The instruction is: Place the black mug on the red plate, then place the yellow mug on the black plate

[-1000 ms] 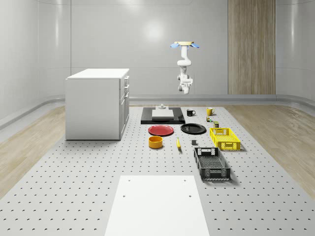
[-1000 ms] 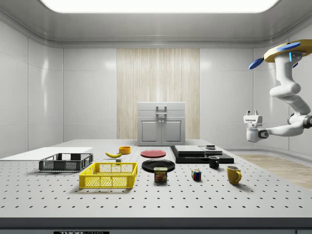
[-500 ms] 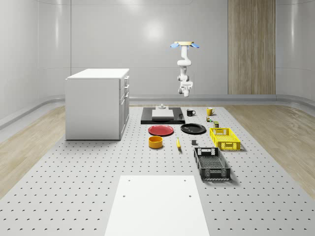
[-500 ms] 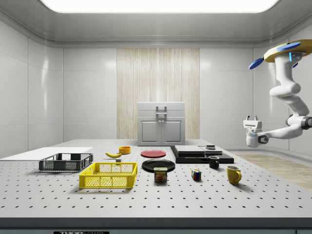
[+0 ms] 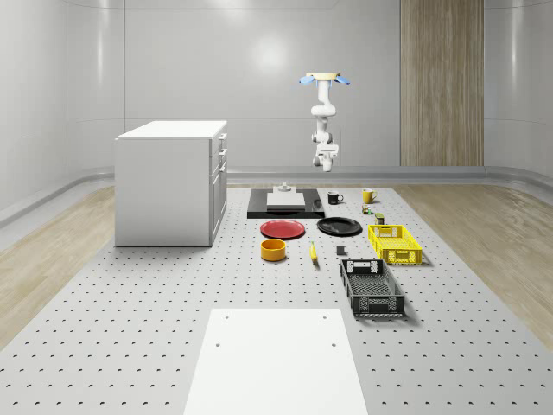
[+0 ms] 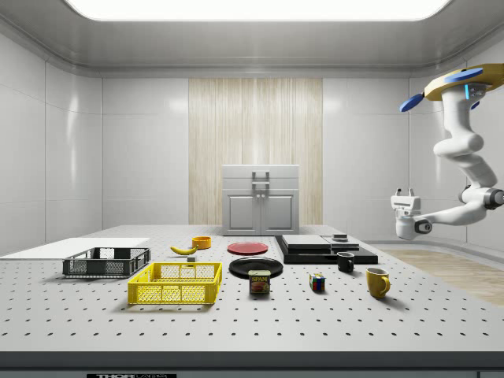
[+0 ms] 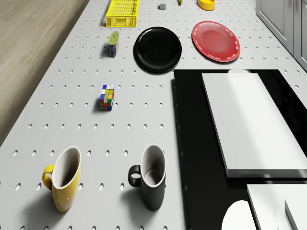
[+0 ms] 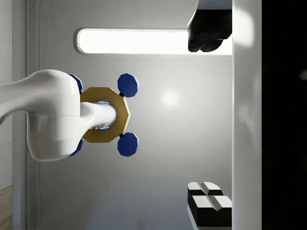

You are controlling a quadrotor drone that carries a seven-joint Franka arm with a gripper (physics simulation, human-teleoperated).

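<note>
Side view, gripper: your gripper (image 6: 404, 191) hangs in the air at the side view's right, its fingers pointing upward, well above the mugs and holding nothing. In the wrist view the two fingertips (image 8: 209, 201) stand wide apart.
Arm and drone: the arm (image 6: 465, 157) folds down from the drone (image 6: 461, 79), which hovers high beyond the far end of the table (image 5: 130, 320), past the black slab (image 5: 285, 209).
Step in hand: the first one, the approach to the black mug (image 7: 151, 178); I judge nothing of the task done yet.
Black mug: upright on the table, just beside the black slab, with the yellow mug (image 7: 64, 178) near it on its other side.
Targets: red plate (image 7: 216, 40) and black plate (image 7: 158, 49) lie side by side, both bare, further along the table.
Next move: you must turn the gripper downward, lower it over the black mug and close on its wall or rim.
Count: two mugs, two plates, two crates, one yellow (image 5: 394, 243) and one black (image 5: 371, 288).
</note>
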